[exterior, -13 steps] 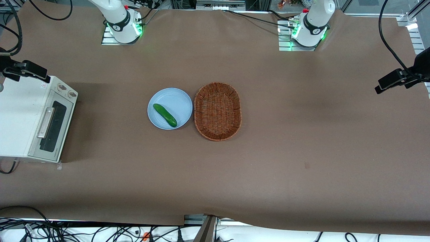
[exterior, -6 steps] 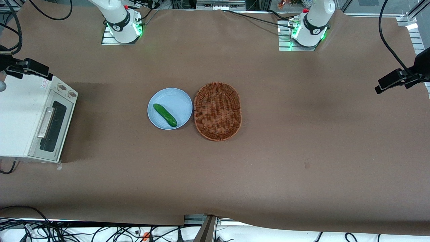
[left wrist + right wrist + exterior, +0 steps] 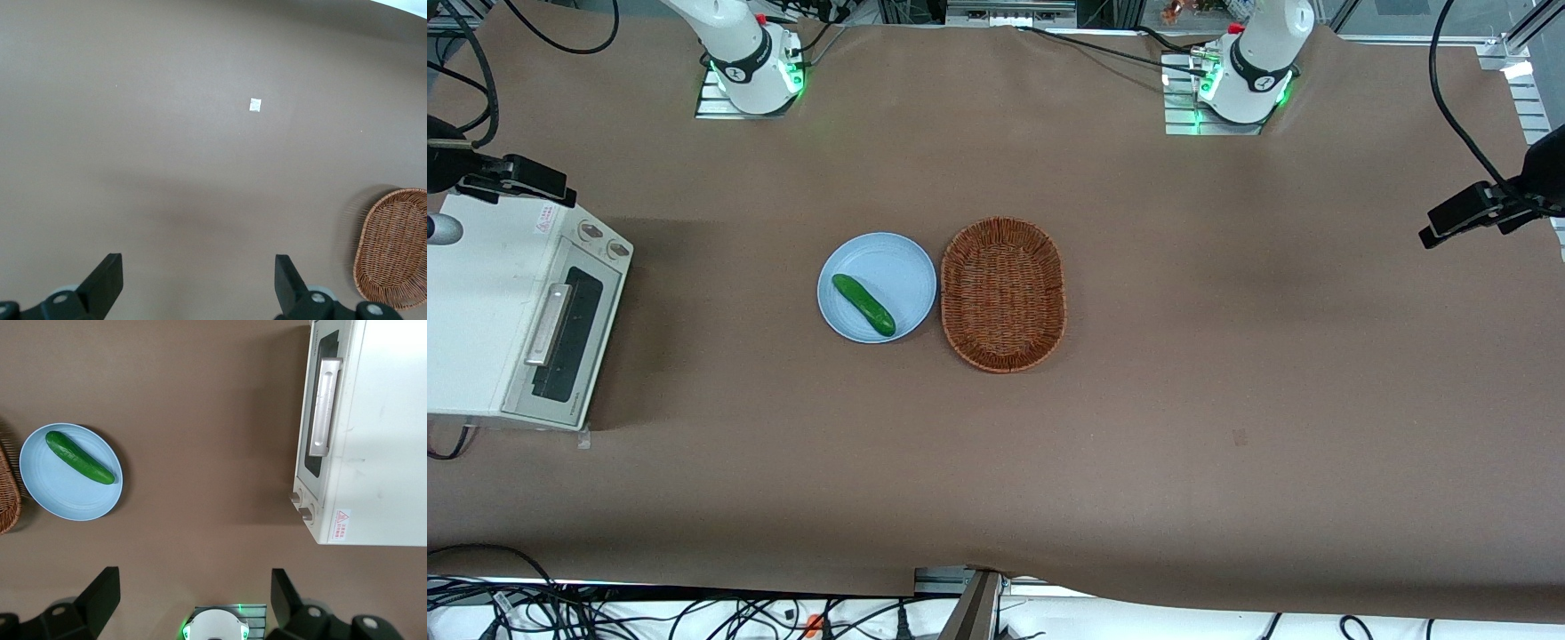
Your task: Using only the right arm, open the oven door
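The white toaster oven [image 3: 480,311] stands at the working arm's end of the table. Its oven door [image 3: 565,342] is shut, with a dark window and a silver bar handle [image 3: 549,324]. The right arm's base [image 3: 751,67] is farther from the front camera than the oven. My gripper [image 3: 193,587] hangs high above the table, open, with nothing between its fingers [image 3: 107,590]. From there it looks down on the door [image 3: 319,463] and handle [image 3: 325,407], well apart from both. A black end part of the arm [image 3: 516,178] shows over the oven's top.
A blue plate [image 3: 894,262] holding a green cucumber [image 3: 863,304] sits mid-table, beside a brown wicker basket [image 3: 1003,222]. Two knobs [image 3: 600,242] sit at the end of the oven's front that is farther from the front camera. Cables run along the table's near edge.
The black end part of the arm over the oven has shifted slightly toward the table's middle. The oven door, plate and basket have not moved.
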